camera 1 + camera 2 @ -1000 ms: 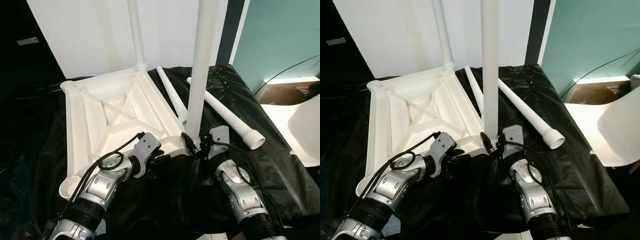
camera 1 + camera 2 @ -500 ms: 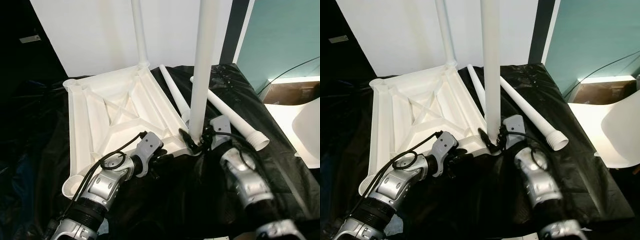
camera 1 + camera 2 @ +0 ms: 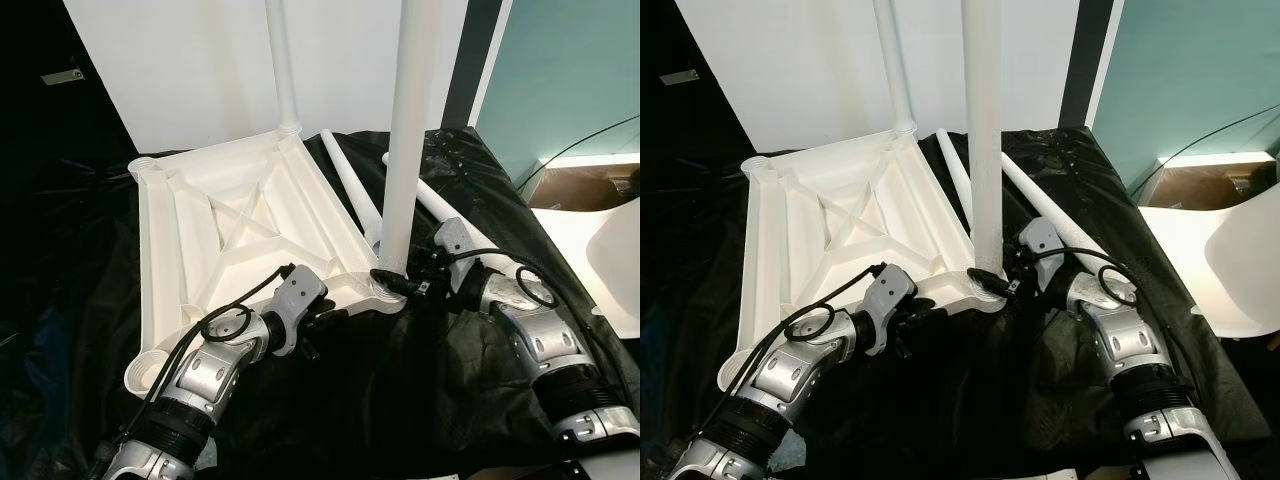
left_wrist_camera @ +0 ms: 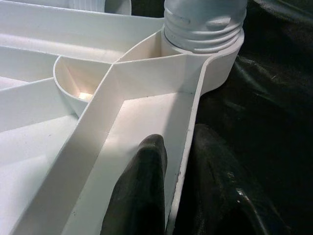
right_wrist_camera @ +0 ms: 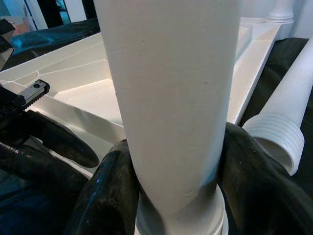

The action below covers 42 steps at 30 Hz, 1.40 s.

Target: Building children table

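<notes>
While our right hand [image 5: 171, 196] grips the base of an upright white leg [image 3: 410, 140], its two black fingers [image 5: 110, 196] are closed around the tube just above the ribbed collar, one on each side. That leg stands in the near corner socket of the upside-down white table [image 3: 230, 220], which lies with its ribbed underside facing up on a black sheet [image 3: 420, 400] spread over the tabletop. Our left hand [image 4: 161, 196] clamps the near edge of the same table, close beside that socket: one finger [image 4: 139, 196] rests inside the rim wall, the other lies outside it against the black sheet, with the thin wall pinched between them. At the far corner a second leg [image 3: 282, 65] stands upright in its socket. Two loose legs lie on the sheet to the right of the table, well behind our right hand: one [image 3: 345, 180] runs alongside the table's right edge, and the other [image 3: 1040, 205] lies further right, its ribbed open end [image 5: 276, 139] hidden behind our right arm. Beyond the sheet on the right, a white chair [image 3: 1230, 260] stands in front of a teal wall [image 3: 570, 70].
</notes>
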### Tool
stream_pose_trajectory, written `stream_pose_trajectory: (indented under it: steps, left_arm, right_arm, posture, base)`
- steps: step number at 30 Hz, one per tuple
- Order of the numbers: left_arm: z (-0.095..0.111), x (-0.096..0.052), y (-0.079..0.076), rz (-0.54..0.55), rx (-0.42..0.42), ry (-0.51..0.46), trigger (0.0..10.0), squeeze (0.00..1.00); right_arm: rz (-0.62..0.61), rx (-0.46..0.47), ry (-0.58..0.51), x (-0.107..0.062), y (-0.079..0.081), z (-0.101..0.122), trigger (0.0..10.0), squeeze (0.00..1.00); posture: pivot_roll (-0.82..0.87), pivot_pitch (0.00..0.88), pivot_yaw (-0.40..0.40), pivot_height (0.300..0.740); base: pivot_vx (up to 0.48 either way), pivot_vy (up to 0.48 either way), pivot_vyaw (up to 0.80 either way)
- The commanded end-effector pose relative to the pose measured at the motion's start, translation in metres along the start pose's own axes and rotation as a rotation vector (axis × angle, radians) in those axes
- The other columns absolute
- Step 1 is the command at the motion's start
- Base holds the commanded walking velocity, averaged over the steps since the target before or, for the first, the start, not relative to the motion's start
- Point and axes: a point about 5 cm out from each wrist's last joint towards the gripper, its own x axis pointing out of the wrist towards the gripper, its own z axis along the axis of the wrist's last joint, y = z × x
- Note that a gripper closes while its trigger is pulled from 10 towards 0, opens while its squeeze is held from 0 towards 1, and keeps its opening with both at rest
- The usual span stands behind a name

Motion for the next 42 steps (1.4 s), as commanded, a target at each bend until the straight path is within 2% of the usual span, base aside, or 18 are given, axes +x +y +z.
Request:
stream_pose_trajectory:
  steps: [1,5,9,12,20,21,22,23,25,26,30,31,32,33,36,40,41,42]
  left_arm:
    - [-0.017,0.005,-0.016,-0.12,-0.029,0.067,10.0,0.0]
    - [-0.017,0.004,-0.015,-0.118,-0.029,0.069,10.0,0.0]
    - [-0.017,0.003,-0.014,-0.113,-0.027,0.067,10.0,0.0]
    - [-0.016,0.003,-0.014,-0.115,-0.025,0.068,10.0,0.0]
    - [-0.017,0.002,-0.014,-0.115,-0.024,0.072,10.0,0.0]
    - [-0.017,0.002,-0.014,-0.116,-0.024,0.073,10.0,0.0]
    - [-0.017,0.002,-0.014,-0.116,-0.024,0.074,10.0,0.0]
    - [-0.017,0.002,-0.014,-0.116,-0.025,0.074,10.0,0.0]
    - [-0.017,0.002,-0.014,-0.116,-0.025,0.074,10.0,0.0]
    - [-0.017,0.002,-0.014,-0.114,-0.026,0.073,10.0,0.0]
    - [-0.017,0.002,-0.013,-0.109,-0.028,0.073,10.0,0.0]
    - [-0.017,0.002,-0.013,-0.109,-0.028,0.073,10.0,0.0]
    - [-0.017,0.002,-0.013,-0.109,-0.028,0.073,10.0,0.0]
    - [-0.017,0.002,-0.013,-0.11,-0.03,0.073,10.0,0.0]
    - [-0.018,0.003,-0.014,-0.111,-0.03,0.073,10.0,0.0]
    - [-0.018,0.003,-0.013,-0.111,-0.029,0.072,10.0,0.0]
    - [-0.017,0.003,-0.013,-0.11,-0.029,0.071,10.0,0.0]
    - [-0.017,0.003,-0.013,-0.109,-0.03,0.07,10.0,0.0]
  right_arm:
    - [0.024,-0.009,0.015,0.002,-0.001,0.001,0.0,0.0]
    - [-0.008,0.036,0.004,0.006,0.011,-0.006,0.0,0.0]
    - [-0.318,0.1,-0.09,0.013,0.034,-0.017,0.0,0.0]
    - [-0.505,0.127,-0.113,0.011,0.04,-0.024,0.0,0.0]
    - [-0.645,0.146,-0.11,0.013,0.033,-0.025,0.0,0.0]
    - [-0.629,0.143,-0.108,0.015,0.033,-0.023,4.7,0.0]
    - [-0.613,0.14,-0.107,0.017,0.034,-0.022,4.7,0.0]
    - [-0.567,0.129,-0.099,0.018,0.037,-0.022,10.0,0.0]
    - [-0.567,0.129,-0.099,0.018,0.037,-0.022,10.0,0.0]
    - [-0.522,0.129,-0.109,0.017,0.035,-0.02,10.0,1.0]
    - [-0.445,0.102,-0.117,0.016,0.028,-0.016,10.0,1.0]
    - [-0.407,0.082,-0.113,0.015,0.021,-0.014,10.0,0.0]
    - [-0.407,0.082,-0.113,0.015,0.021,-0.014,10.0,0.0]
    - [-0.276,0.037,-0.103,0.012,0.011,-0.006,10.0,0.0]
    - [-0.131,-0.017,-0.085,0.01,0.007,0.0,10.0,0.0]
    - [-0.054,-0.029,-0.065,0.008,0.007,0.001,10.0,0.0]
    - [-0.007,-0.027,-0.043,0.007,0.007,0.0,7.7,0.0]
    - [0.036,-0.024,-0.019,0.005,0.007,-0.002,2.8,0.0]
  posture:
    - [-0.03,0.0,0.036,0.74]
    - [-0.03,0.0,0.035,0.74]
    - [-0.02,0.0,0.038,0.74]
    - [-0.02,0.0,0.042,0.74]
    - [-0.01,0.0,0.046,0.74]
    - [-0.01,0.0,0.046,0.74]
    - [-0.01,0.0,0.046,0.74]
    - [-0.01,0.0,0.043,0.74]
    - [-0.01,0.0,0.043,0.74]
    - [-0.01,0.0,0.042,0.74]
    - [-0.01,0.0,0.04,0.74]
    - [-0.01,0.0,0.04,0.74]
    - [-0.01,0.0,0.04,0.74]
    - [-0.02,0.0,0.04,0.74]
    - [-0.02,0.0,0.04,0.74]
    - [-0.02,0.0,0.04,0.74]
    - [-0.02,0.0,0.036,0.74]
    - [-0.02,0.0,0.036,0.74]
  base:
    - [0.0,0.0,0.0]
    - [0.0,0.0,0.0]
    - [0.0,0.0,0.0]
    - [0.0,0.0,0.0]
    - [0.0,0.0,0.0]
    - [0.0,0.0,0.0]
    - [0.0,0.0,0.0]
    - [0.0,0.0,0.0]
    - [0.0,0.0,0.0]
    - [0.0,0.0,0.0]
    - [0.0,0.0,0.0]
    - [0.0,0.0,0.0]
    - [0.0,0.0,0.0]
    - [0.0,0.0,0.0]
    - [0.0,0.0,0.0]
    - [0.0,0.0,0.0]
    - [0.0,0.0,0.0]
    - [0.0,0.0,0.0]
